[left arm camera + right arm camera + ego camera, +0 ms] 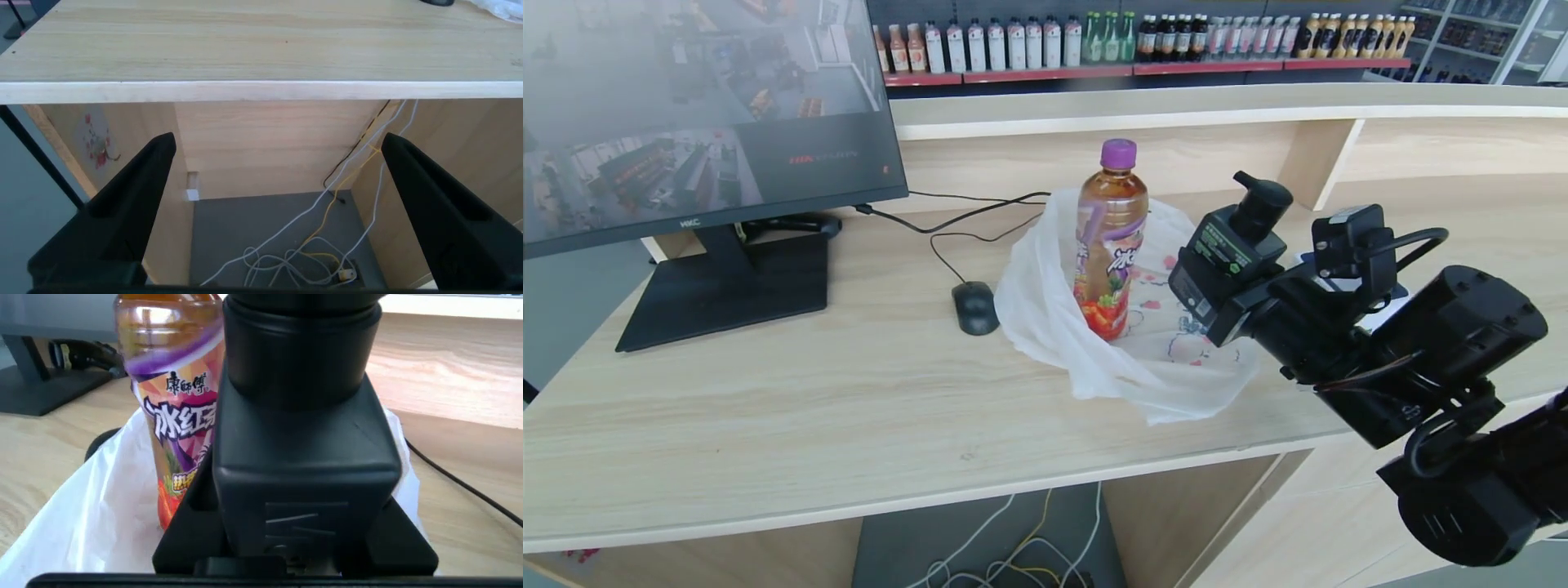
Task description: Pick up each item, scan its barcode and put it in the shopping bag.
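Right pincer (1227, 317) clamps the black pump bottle (1230, 245), just beside the bottle (1111, 245) standing upright in the white shopping bag (1045, 327) on the worktop (809, 392). Left wrist view: left pincer (278, 204) spread open, low before the worktop's front edge, cables (302, 245) underneath.

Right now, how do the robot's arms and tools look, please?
The right arm is black, built of thick rounded joints, with looping black cables and a boxy black camera at its wrist. The left tool has two matte black fingers, broad at the base and tapering to wedge tips.
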Controlling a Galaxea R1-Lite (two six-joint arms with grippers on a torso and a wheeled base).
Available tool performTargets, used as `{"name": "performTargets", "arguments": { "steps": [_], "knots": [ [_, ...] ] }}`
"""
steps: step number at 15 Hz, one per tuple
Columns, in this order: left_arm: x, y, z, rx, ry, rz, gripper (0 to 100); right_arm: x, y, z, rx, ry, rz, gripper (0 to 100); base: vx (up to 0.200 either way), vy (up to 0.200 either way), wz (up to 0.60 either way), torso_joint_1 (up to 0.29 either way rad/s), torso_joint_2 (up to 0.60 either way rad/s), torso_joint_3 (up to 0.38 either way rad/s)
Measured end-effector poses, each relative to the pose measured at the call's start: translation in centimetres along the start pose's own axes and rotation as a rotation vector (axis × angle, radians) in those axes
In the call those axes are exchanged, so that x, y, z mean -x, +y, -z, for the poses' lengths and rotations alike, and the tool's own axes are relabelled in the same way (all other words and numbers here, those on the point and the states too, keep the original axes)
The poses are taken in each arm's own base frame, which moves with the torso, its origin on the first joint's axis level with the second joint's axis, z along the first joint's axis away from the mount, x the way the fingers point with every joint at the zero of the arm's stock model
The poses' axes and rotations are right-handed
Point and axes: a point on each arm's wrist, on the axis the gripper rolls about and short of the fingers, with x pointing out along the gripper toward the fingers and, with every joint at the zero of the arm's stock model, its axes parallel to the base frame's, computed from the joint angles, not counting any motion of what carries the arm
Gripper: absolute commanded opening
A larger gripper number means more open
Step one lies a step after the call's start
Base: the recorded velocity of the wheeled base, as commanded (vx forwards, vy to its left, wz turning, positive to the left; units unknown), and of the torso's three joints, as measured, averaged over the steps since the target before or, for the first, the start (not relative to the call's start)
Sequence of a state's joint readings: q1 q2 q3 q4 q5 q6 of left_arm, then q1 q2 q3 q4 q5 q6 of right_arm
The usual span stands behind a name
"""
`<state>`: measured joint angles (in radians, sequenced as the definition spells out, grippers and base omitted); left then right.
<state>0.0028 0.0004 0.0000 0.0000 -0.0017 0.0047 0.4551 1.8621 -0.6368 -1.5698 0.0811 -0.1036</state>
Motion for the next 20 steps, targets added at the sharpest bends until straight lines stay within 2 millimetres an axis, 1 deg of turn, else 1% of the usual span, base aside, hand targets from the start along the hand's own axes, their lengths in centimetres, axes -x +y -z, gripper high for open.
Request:
{"name": "performTargets", "arguments": {
  "steps": [7,13,15,20],
  "knots": [
    [0.0,0.0,0.0,0.000,0.000,-0.001,100,-1.7,-2.0,2.6,0.016,0.031,0.057,0,0.000,0.000,0.00,0.000,0.00,0.000],
    [0.0,0.0,0.0,0.000,0.000,0.000,100,-3.4,-2.0,5.0,0.015,0.052,0.054,0,0.000,0.000,0.00,0.000,0.00,0.000],
    [0.0,0.0,0.0,0.000,0.000,0.000,100,-3.7,-2.0,5.9,0.013,0.067,0.053,0,0.000,0.000,0.00,0.000,0.00,0.000],
    [0.0,0.0,0.0,0.000,0.000,0.000,100,-4.1,-2.0,7.1,0.012,0.080,0.051,0,0.000,0.000,0.00,0.000,0.00,0.000]
  ]
}}
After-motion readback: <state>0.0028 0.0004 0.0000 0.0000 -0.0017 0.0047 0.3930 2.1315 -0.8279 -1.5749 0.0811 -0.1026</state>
